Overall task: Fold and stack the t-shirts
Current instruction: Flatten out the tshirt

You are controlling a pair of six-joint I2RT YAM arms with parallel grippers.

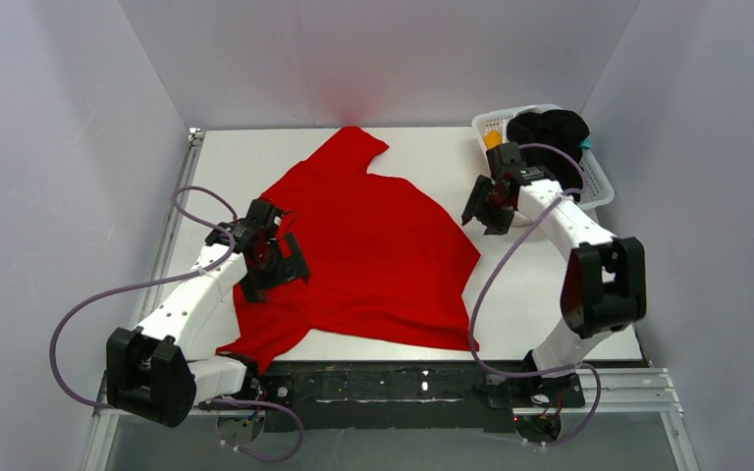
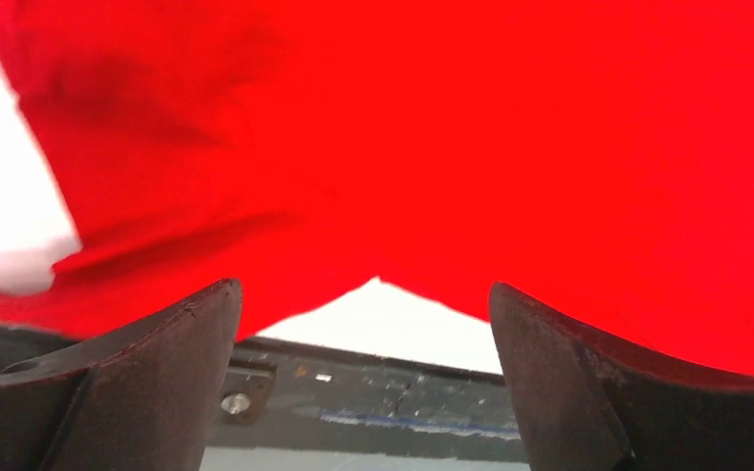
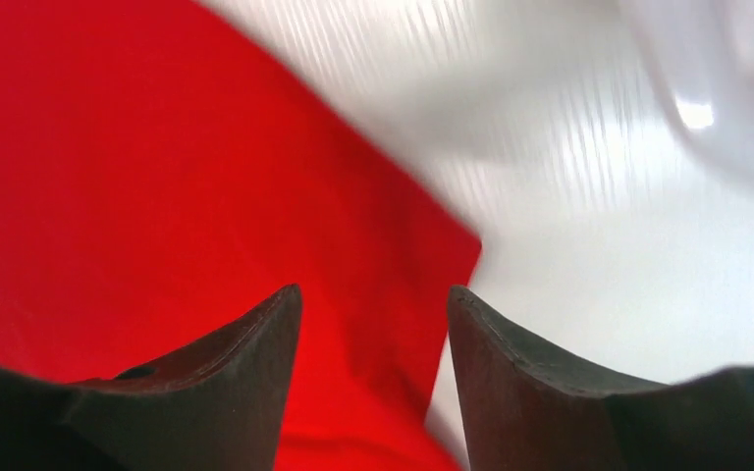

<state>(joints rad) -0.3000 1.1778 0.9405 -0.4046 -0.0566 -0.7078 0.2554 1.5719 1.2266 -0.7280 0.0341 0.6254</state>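
one black t-shirt [image 1: 548,128] half-buried in basket [image 1: 599,186]

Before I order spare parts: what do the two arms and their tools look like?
Left arm and right arm: white shells, black joints, a lilac cable looping along each. Left tool and right tool are black, with dark tapered fingers.

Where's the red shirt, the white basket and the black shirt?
red shirt [image 1: 373,245]: top view, middle of body.
white basket [image 1: 491,120]: top view, far right corner.
black shirt [image 1: 548,128]: top view, bunched top.
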